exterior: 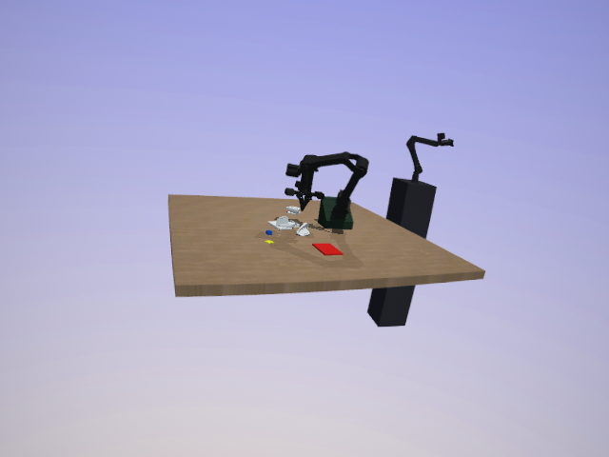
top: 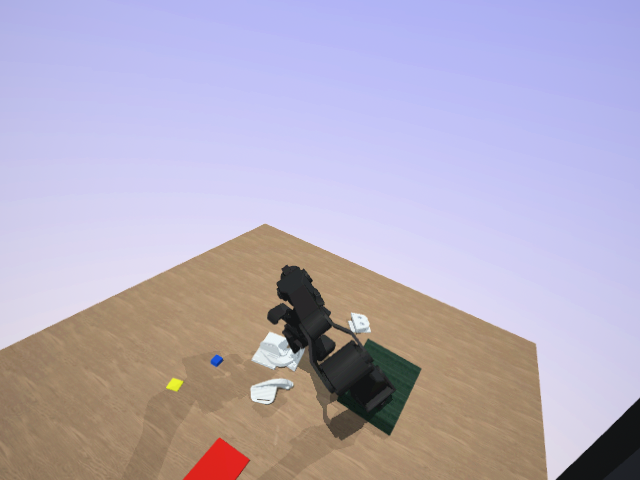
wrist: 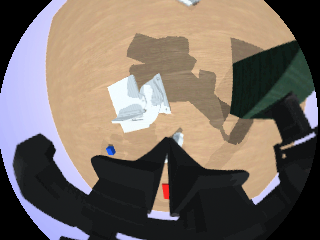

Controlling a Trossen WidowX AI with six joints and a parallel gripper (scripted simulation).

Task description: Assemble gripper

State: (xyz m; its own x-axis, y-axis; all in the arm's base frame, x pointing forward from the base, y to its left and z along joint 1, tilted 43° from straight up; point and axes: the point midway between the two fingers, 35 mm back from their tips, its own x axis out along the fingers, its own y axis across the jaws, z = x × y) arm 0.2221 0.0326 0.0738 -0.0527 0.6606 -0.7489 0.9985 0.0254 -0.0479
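Note:
My gripper [top: 296, 351] [exterior: 303, 209] [wrist: 168, 140] is shut and empty, fingertips together above the table near the base. The white gripper base [top: 260, 355] [exterior: 283, 225] [wrist: 119, 94] lies on the table. A curved white part [top: 283, 360] [wrist: 151, 114], seemingly one jaw, lies over it; whether it is seated on a pin I cannot tell. The other white jaw [top: 262, 393] [exterior: 303, 230] lies apart from the base; in the wrist view my fingertips partly hide it. The white housing plate [top: 359, 323] [exterior: 293, 209] [wrist: 188, 2] with two holes lies apart on the far side.
A dark green block [top: 405, 372] [exterior: 327, 219] [wrist: 265, 80] stands by the arm's foot. A blue block [top: 216, 360] [exterior: 268, 232] [wrist: 110, 150], a yellow square [top: 174, 384] [exterior: 268, 242] and a red plate [top: 219, 459] [exterior: 327, 248] [wrist: 166, 191] lie on the table. A second arm [exterior: 415, 154] stands on a dark pillar.

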